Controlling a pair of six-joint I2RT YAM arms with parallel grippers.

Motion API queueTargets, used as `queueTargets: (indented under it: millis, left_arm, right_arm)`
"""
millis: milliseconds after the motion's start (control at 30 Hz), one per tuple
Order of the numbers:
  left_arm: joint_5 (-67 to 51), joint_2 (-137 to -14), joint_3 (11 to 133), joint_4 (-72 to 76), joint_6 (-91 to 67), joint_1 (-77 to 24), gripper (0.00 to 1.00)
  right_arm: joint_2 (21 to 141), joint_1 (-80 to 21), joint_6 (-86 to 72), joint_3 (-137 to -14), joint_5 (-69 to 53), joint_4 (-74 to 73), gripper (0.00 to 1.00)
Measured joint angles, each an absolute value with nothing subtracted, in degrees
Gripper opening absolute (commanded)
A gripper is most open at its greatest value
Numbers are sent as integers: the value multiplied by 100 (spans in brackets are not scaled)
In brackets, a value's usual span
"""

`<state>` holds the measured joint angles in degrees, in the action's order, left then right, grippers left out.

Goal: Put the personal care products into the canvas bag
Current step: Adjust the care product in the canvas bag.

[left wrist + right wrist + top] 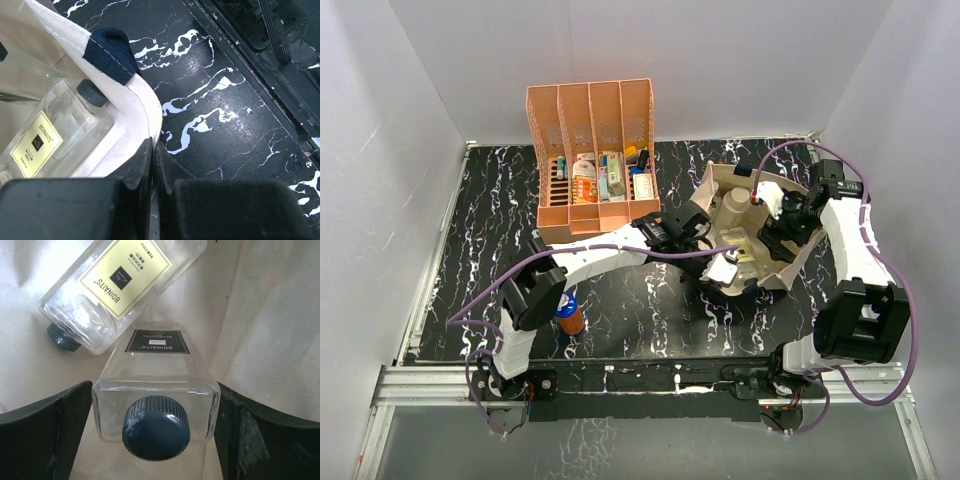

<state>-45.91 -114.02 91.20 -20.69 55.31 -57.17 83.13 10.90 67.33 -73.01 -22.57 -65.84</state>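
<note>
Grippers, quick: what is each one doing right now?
Left gripper: shut, pinching the rim of the canvas bag.
Right gripper: jaws on either side of the square bottle inside the bag; gripping it or not, cannot be told.

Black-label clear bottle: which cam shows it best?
Right wrist: the black-label bottle fills the frame between the fingers of the right pincer, cap and label sharp. Top external shows only unclear pale shapes inside the canvas bag. Left wrist shows the yellow-label bottle instead.
</note>
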Motion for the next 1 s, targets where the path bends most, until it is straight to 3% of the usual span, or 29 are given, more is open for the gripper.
queueTargets:
  millis: [833,1000]
  left_arm:
    - [-4589,-11402,9129,-2062,5529,-5717,0]
    - [-4589,-11402,9142,-2040,5483,-5717,0]
  right_arm:
    - [8372,1087,6423,-7714,-2611,-6893,97]
    - [8372,1079,6442,-7712,-2547,-6886,91]
